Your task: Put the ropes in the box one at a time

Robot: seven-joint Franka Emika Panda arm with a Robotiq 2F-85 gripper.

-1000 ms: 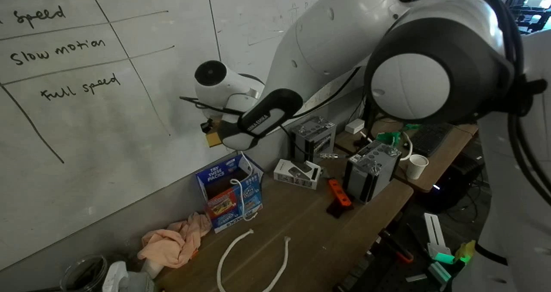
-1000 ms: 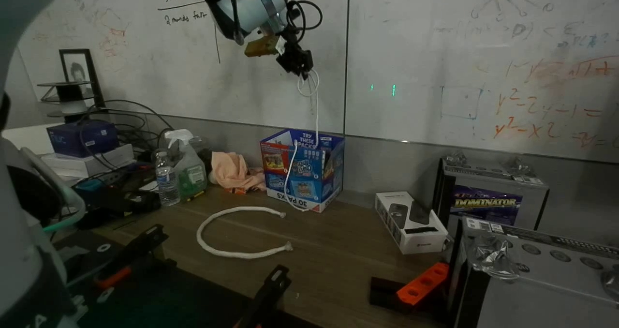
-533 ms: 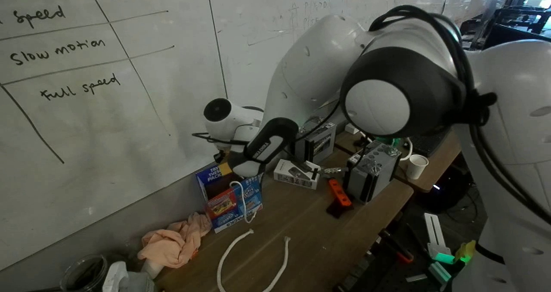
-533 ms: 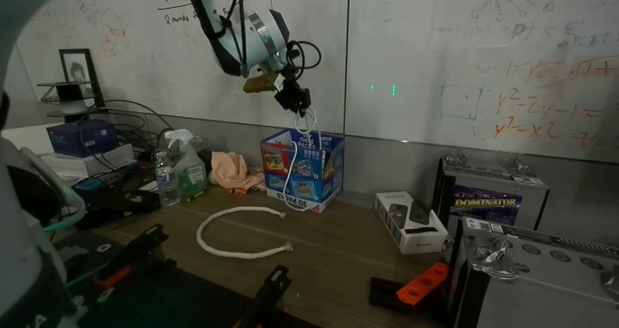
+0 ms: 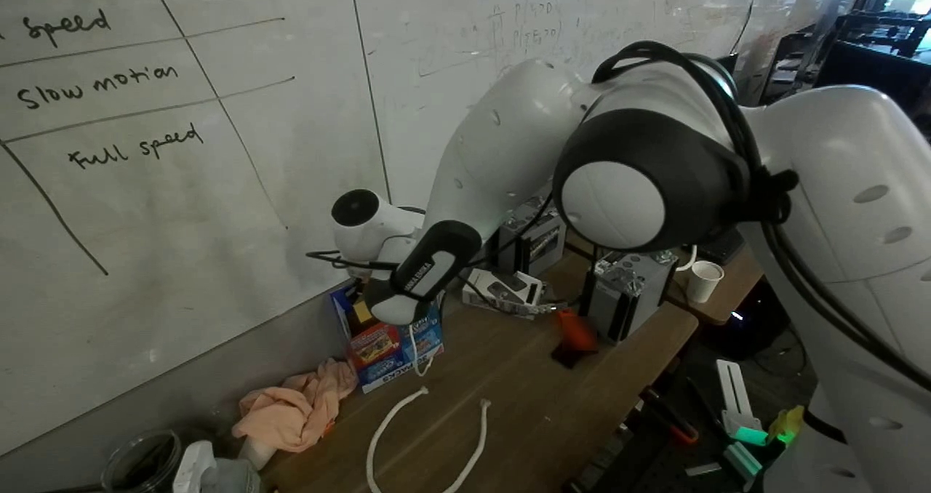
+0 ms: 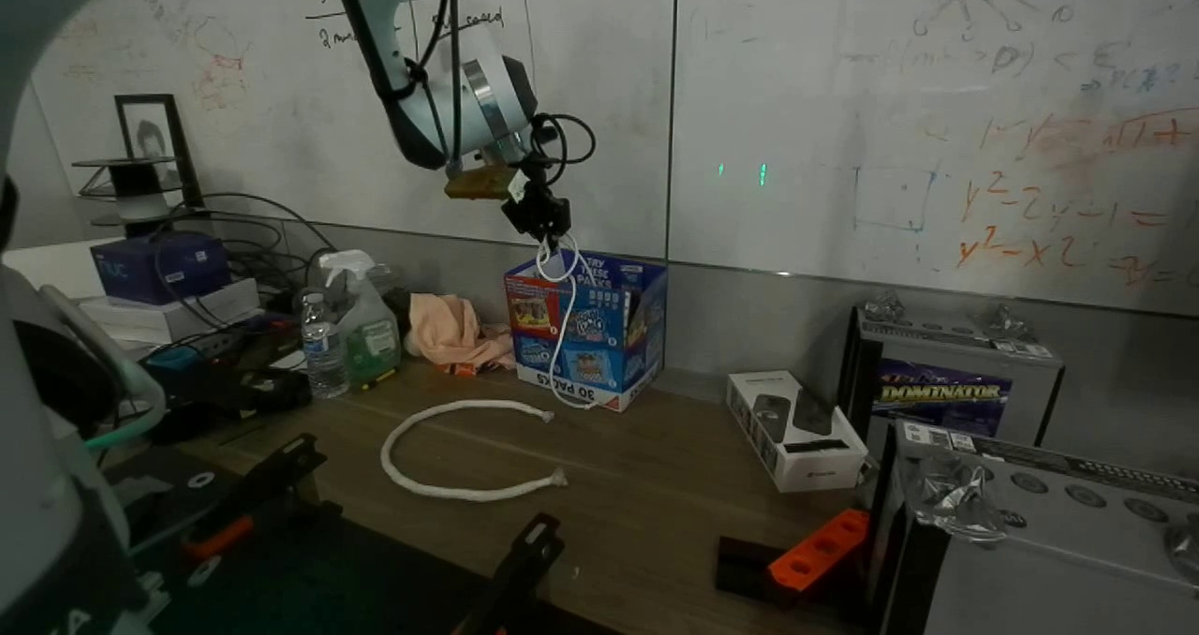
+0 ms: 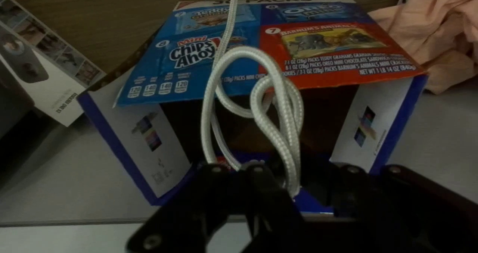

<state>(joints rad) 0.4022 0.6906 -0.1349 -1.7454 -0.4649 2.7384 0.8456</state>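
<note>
Thin white rope (image 7: 244,53) hanging from gripper (image 6: 549,236) over snack box (image 6: 590,345)

The gripper's fingers are pinching the thin white rope between them — its loops are dangling right below the fingertips, above the snack box's open top, while one strand is trailing down across the box's front to its foot. A thick white rope (image 6: 450,494) is lying on the table (image 6: 656,448) in an open curve, well apart from the gripper.

In the wrist view the box's front is showing "Mini Chips Ahoy!", "Oreo Mini" and "Barnum's Animals"; in an exterior view "TRY THESE PACKS" is standing out at the back and "30 PACKS" is running along the bottom edge. A grey case (image 6: 1030,401) is bearing the word "DOMINATOR", and a blue carton (image 6: 140,274) is reading "NUC". On the whiteboard (image 5: 291,129), "Slow motion" and "Full speed" are appearing in black.
</note>
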